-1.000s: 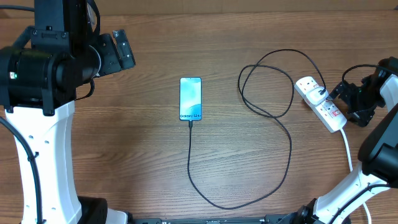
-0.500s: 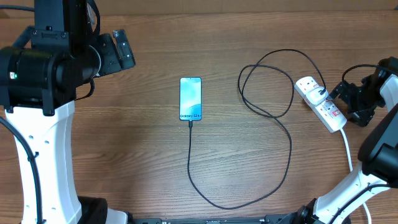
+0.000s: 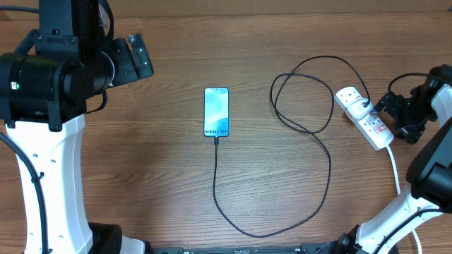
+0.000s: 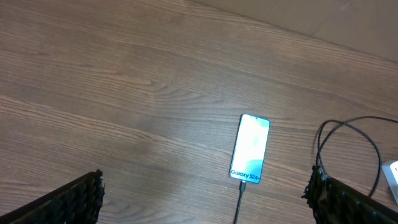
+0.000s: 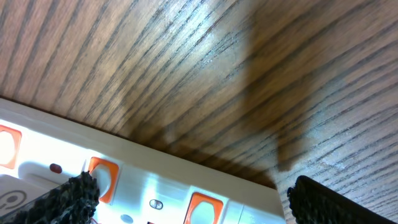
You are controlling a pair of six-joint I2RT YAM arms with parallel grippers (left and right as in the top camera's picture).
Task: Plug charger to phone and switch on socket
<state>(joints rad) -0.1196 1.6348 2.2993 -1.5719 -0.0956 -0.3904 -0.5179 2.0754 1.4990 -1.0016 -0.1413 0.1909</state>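
The phone (image 3: pixel 217 111) lies flat near the middle of the wooden worktop (image 3: pixel 141 176), screen up and lit blue-green. The thin black charger (image 3: pixel 215 176) meets its lower edge, runs down towards the near side, and sweeps right and back up into a loose loop. From there it reaches the socket (image 3: pixel 364 116) at the far right, where its white plug sits in an outlet. The white strip lies at a slant, its thick white cord (image 3: pixel 393 166) trailing towards the near edge.

The left pincer (image 3: pixel 140 55) hangs over the upper left of the worktop, well apart from the phone, its jaws spread wide and holding nothing. Its own camera shows the phone between the two dark fingers (image 4: pixel 68 199).

The right pincer (image 3: pixel 390 116) sits just beside the socket, jaws also wide apart and empty. In its close view, the strip's red-orange switches (image 5: pixel 102 177) show between the fingertips (whether anything touches the strip, I cannot tell from here).
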